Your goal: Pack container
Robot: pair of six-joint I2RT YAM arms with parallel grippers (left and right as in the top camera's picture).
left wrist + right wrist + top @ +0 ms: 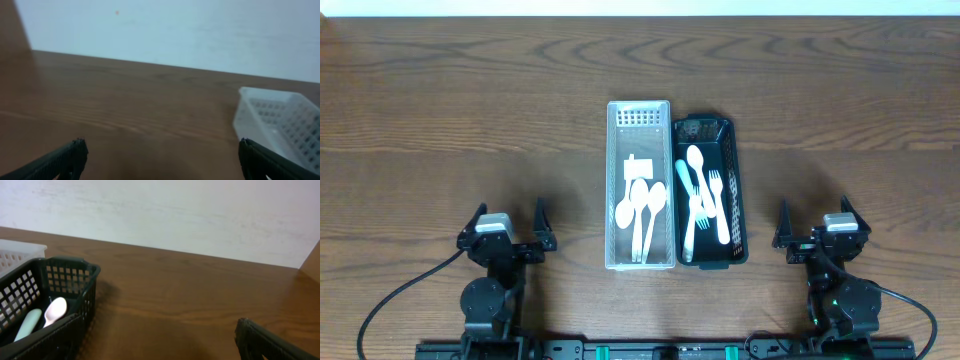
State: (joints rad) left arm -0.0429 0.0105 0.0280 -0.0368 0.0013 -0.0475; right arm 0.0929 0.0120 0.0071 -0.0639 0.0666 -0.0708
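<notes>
A white basket (639, 115) stands mid-table with three white spoons (642, 205) in it. Touching its right side is a black basket (706, 128) holding white forks and spoons (704, 195). My left gripper (506, 222) rests open and empty at the front left, well away from the baskets. My right gripper (820, 222) rests open and empty at the front right. The left wrist view shows the white basket's corner (280, 120) beyond the right finger. The right wrist view shows the black basket (45, 305) with a spoon (55, 311) inside, and both fingers.
Bare brown wooden table (470, 110) lies all around the baskets. A pale wall (175, 215) stands beyond the table's far edge. Cables (400, 290) run from both arm bases at the front edge.
</notes>
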